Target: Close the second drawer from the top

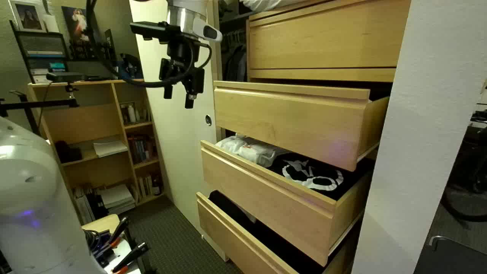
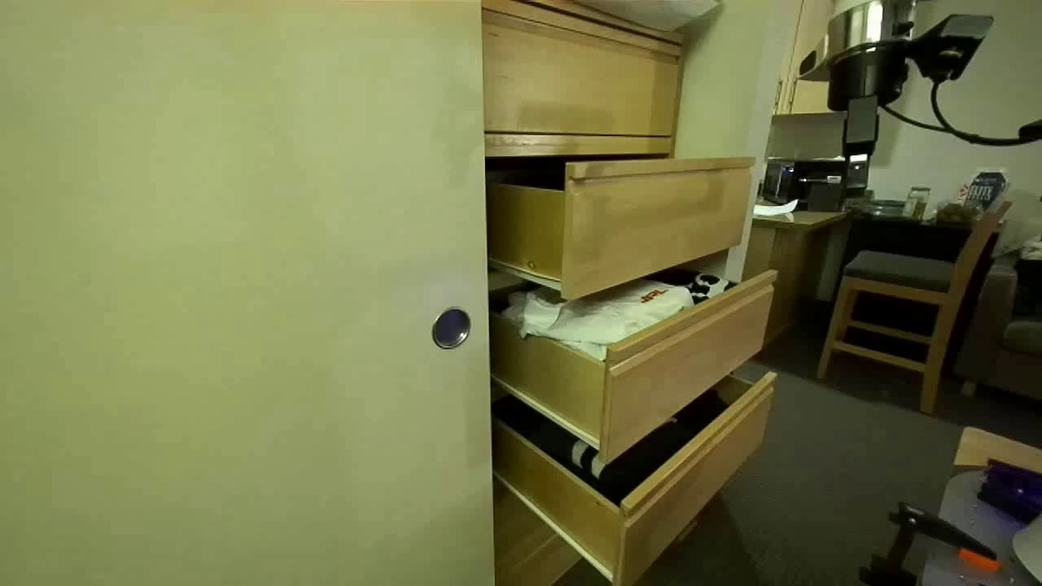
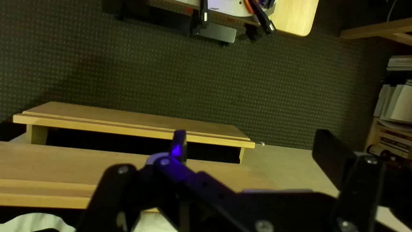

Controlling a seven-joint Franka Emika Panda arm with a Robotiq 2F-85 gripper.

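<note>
Blond wood, the second drawer from the top [image 1: 287, 118] stood open beneath the top drawer [image 1: 323, 42], my gripper [image 1: 178, 97] clear of it, fingers [image 3: 331, 158] apart. I judged a square mid-front push best. Its contents I couldn't make out; the drawer below [image 1: 266, 199] held white and black cloth [image 1: 251, 151].

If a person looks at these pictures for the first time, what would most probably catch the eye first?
Probably the second drawer from the top, the third drawer and the fourth drawer, all three pulled out below the closed top drawer. White cloth in the third drawer would also draw the eye. The open gripper probably comes next, seen in front of the pale door in an exterior view.
</note>
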